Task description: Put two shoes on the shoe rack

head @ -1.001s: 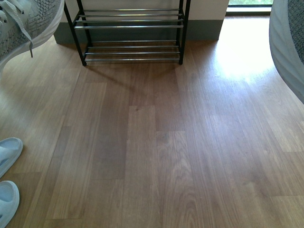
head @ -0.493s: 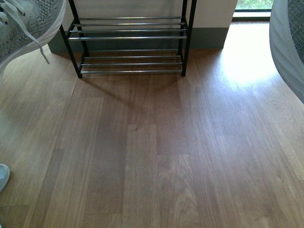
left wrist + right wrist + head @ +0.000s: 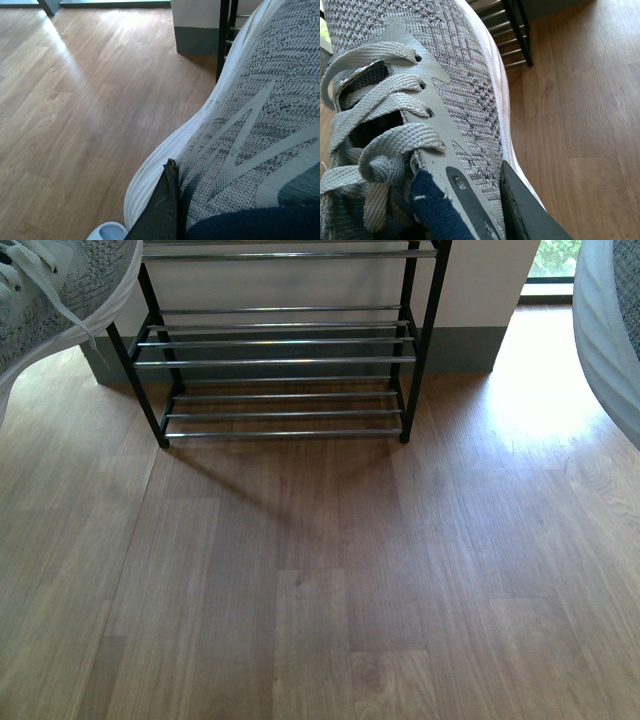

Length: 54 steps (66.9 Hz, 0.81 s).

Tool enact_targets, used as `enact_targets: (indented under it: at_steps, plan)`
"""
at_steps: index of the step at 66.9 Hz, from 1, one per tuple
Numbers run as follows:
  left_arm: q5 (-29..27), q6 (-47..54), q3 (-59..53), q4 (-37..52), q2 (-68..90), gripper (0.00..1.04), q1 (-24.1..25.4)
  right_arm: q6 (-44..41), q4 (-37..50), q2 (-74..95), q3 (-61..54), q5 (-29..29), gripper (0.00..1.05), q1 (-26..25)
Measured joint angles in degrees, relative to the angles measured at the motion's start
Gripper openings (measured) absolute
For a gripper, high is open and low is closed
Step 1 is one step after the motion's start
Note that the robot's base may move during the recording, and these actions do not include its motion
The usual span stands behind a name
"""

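Plainly, both grippers are clamped on shoes; in the left wrist view the left gripper (image 3: pixel 175 216) shows only one dark finger (image 3: pixel 159 215), laid flat against the outer side of the left-hand sneaker (image 3: pixel 250 125) just where the grey knit meets the white sole; its other finger is hidden, seemingly within the dark blue collar; the jaws stand only as far apart as the shoe's wall between them; the sneaker hangs clear of the wooden floor (image 3: pixel 85 100), tilted, with its toe towards a black leg of the shoe rack (image 3: pixel 227 30); a sliver of a pale blue slide (image 3: pixel 107 232) shows on the floor below it

Likewise, in the right wrist view the right gripper (image 3: pixel 506 215) shows one dark finger (image 3: pixel 527 212) pressed to the side of the right-hand sneaker (image 3: pixel 460 100), beside the sole's white edge; the second finger is out of sight behind the laces (image 3: pixel 385 145) and the navy tongue (image 3: pixel 435 205); so this grip too is closed on the shoe's side wall; the sneaker is held above the floor, its toe towards the rack's silver bars

From the front, the rack (image 3: pixel 280 360) stands ahead against a white wall (image 3: pixel 480 280) with grey skirting, black side frames and three tiers of thin bars in view; the left-hand sneaker fills the upper left corner, a lace dangling, near the rack's left frame but not on any shelf; the right-hand sneaker's white sole fills the right edge, well apart from the rack
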Motion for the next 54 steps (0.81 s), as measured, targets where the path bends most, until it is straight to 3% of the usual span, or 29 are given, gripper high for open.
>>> enact_targets:
  at_steps: [54]
  plan:
    - [-0.5,0.0,0.0,0.0,0.1,0.02,0.3,0.0,0.0,0.0,0.0,-0.6,0.01,0.1]
